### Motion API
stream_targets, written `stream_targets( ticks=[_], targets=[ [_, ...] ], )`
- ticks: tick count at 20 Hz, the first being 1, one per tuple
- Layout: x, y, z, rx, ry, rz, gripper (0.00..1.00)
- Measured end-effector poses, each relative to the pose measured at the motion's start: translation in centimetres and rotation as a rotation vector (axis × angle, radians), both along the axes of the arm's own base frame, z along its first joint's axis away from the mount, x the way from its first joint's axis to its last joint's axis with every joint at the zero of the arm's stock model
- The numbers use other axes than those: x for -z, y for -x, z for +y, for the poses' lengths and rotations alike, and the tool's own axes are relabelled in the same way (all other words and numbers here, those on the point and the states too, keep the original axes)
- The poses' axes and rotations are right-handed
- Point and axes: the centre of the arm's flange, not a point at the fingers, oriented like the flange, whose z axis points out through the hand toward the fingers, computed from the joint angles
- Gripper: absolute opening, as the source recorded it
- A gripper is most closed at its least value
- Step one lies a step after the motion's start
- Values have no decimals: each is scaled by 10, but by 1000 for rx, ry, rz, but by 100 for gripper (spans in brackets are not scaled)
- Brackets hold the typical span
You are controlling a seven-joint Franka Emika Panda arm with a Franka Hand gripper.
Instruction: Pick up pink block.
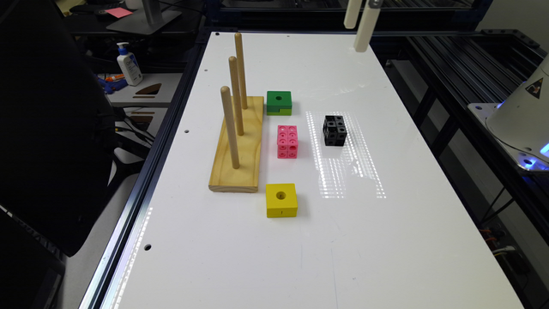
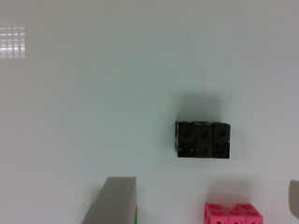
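The pink block (image 1: 287, 141) lies flat on the white table (image 1: 386, 240), between the wooden peg board and the black cube; the wrist view catches its top edge (image 2: 232, 214). My gripper (image 1: 357, 38) hangs high over the far end of the table, well apart from the pink block. In the wrist view the gripper (image 2: 205, 182) is open, with its two grey fingers (image 2: 112, 203) spread wide and nothing between them.
A black cube (image 1: 334, 130) (image 2: 203, 139) sits toward the exterior view's right of the pink block. A wooden board with three upright pegs (image 1: 238, 146) stands on its other side. A green block (image 1: 279, 102) lies farther back, a yellow block (image 1: 281, 200) nearer the front.
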Motion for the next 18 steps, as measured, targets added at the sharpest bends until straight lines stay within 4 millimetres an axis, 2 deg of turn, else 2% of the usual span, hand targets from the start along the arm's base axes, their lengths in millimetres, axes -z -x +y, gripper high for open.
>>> stream_targets(
  ticks=[8,18],
  targets=[
    [0,-24,5,-6,-2,1,100],
    [4,-61,30,-11,-4,4,100]
  ],
)
